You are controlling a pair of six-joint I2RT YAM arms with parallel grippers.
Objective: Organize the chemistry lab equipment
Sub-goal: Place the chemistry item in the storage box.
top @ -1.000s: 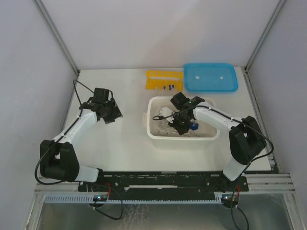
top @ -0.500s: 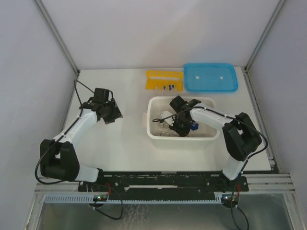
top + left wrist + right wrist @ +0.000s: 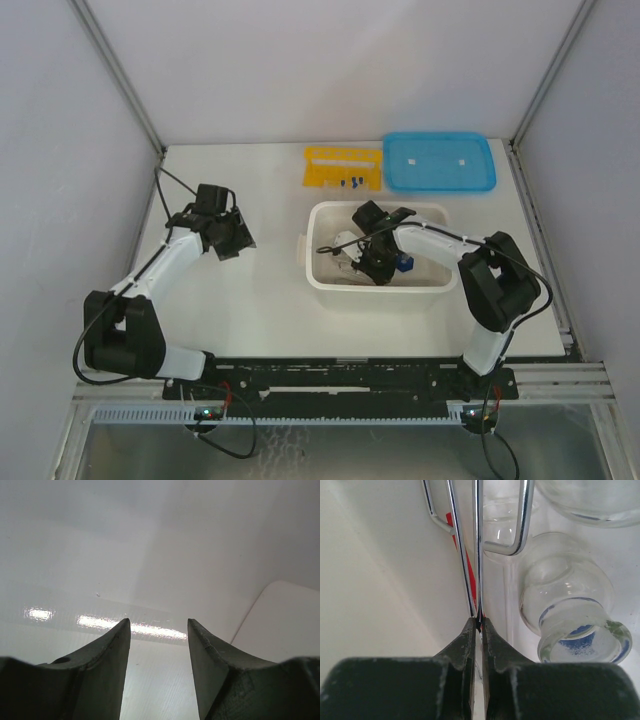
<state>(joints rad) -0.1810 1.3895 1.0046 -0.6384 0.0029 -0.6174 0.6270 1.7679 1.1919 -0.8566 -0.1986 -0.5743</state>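
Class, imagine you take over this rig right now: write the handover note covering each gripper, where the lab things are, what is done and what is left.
Right gripper: shut on the metal tongs, down inside the white tub.
Left gripper: open, empty, over bare table.
Glass vessels lie in the tub beside the tongs.
Yellow rack with blue-capped tubes sits at the back, beside the blue lid.
Done: tongs gripped.
Left: tongs and glassware not yet lifted out of the tub.

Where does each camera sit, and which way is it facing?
Top: above and behind, looking down at the table, both arms visible.
Left wrist: on the open left hand, facing bare white surface.
Right wrist: on the right hand, shut on metal tongs beside glass vessels.
Shared: the white tub in top and right wrist views.
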